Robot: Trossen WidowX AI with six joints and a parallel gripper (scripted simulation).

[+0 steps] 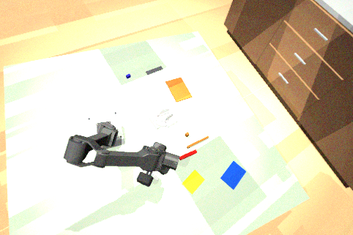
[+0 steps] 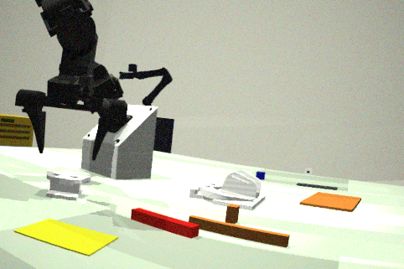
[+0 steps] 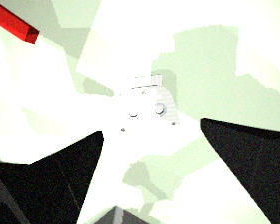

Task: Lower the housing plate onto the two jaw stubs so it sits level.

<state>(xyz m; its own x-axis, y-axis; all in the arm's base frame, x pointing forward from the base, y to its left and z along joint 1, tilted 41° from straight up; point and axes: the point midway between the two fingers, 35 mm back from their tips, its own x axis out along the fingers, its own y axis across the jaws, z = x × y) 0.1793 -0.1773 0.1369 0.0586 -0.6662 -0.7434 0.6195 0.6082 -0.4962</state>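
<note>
Fingers (image 2: 97, 143) of the black jointed arm (image 1: 122, 158) (image 2: 77, 37) are hovering wide apart and empty above the small white flat-topped plastic piece (image 2: 66, 184) (image 3: 150, 102), which is resting on the pale table (image 1: 47, 94) (image 2: 168, 250)

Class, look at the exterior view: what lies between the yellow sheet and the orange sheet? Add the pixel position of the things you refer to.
The exterior view shows a red bar (image 1: 188, 154) (image 2: 164, 222) (image 3: 15, 22), a long brown bar (image 1: 198, 142) (image 2: 239, 231) and a small brown block (image 1: 187, 135) (image 2: 232, 214) between them.

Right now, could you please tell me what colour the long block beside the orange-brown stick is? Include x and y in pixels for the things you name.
Red (image 1: 188, 154) (image 2: 164, 222) (image 3: 15, 22), clearest in the exterior view.
</note>
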